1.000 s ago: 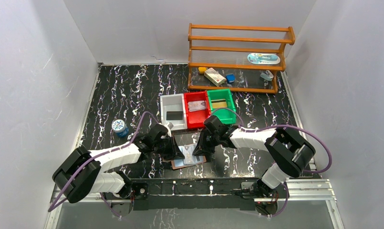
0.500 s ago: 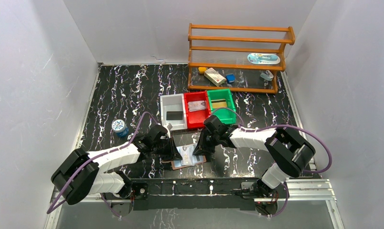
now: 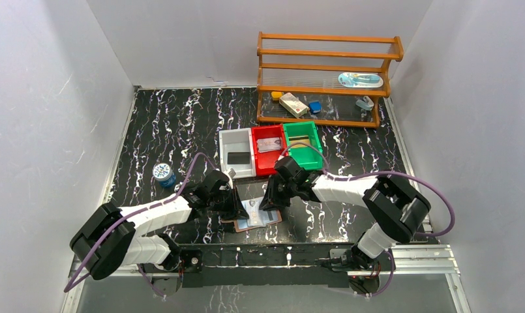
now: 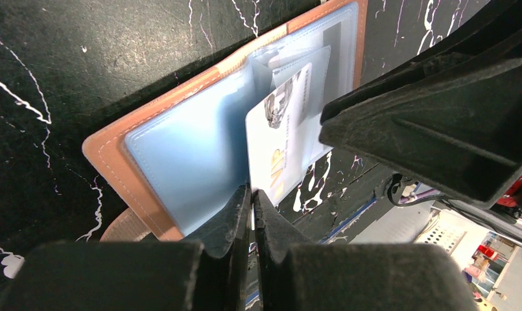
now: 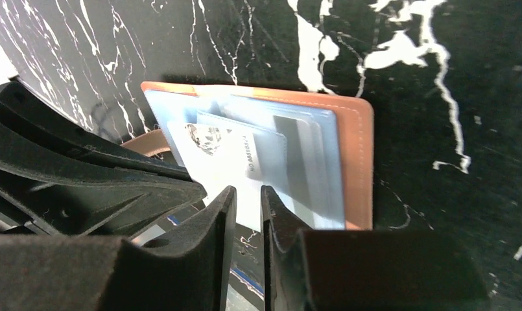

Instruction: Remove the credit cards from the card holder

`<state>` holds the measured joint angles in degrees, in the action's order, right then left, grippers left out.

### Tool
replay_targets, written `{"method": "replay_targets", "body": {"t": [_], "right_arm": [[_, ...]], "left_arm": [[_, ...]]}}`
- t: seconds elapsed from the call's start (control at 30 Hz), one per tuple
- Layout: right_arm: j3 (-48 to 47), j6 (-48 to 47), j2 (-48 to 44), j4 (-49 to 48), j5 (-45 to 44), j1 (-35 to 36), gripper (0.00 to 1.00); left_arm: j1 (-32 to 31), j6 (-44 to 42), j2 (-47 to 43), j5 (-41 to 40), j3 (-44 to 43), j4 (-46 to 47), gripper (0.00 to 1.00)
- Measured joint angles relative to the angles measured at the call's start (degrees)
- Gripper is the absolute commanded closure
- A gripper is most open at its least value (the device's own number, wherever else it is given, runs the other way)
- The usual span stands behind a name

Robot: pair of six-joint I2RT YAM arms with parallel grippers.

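The tan card holder (image 3: 276,220) lies open near the table's front edge, its blue lining (image 4: 180,149) facing up. A pale credit card (image 4: 284,142) sticks halfway out of a pocket, past the holder's near edge (image 5: 232,175). My left gripper (image 4: 252,193) is shut at the card's near left corner, and a white sliver of the card shows between its jaws. My right gripper (image 5: 248,194) stands slightly open astride the card's free edge, its pads apart from the card. In the top view the two grippers (image 3: 239,207) (image 3: 267,203) meet over the holder.
A white bin (image 3: 237,153), a red bin (image 3: 269,149) and a green bin (image 3: 303,145) stand just behind the holder. A blue-capped jar (image 3: 163,173) sits to the left. A wooden rack (image 3: 325,78) with small items stands at the back right.
The right gripper's jaws have parted a little and it has shifted slightly left. The holder stayed in place.
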<state>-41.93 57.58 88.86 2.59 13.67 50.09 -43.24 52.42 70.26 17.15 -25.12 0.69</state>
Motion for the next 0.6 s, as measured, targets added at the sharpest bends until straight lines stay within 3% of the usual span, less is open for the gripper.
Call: {"method": "replay_targets", "body": {"t": [0.47, 0.6], "right_arm": [[-2.21, 1.16, 3.76, 1.05, -0.72, 1.09, 0.72], [-2.21, 1.42, 3.78, 1.20, -0.87, 1.09, 0.73]], "left_arm": [[0.44, 0.09, -0.20, 0.26, -0.11, -0.52, 0.96], [2.05, 1.14, -0.52, 2.34, 1.09, 2.21, 0.84]]}}
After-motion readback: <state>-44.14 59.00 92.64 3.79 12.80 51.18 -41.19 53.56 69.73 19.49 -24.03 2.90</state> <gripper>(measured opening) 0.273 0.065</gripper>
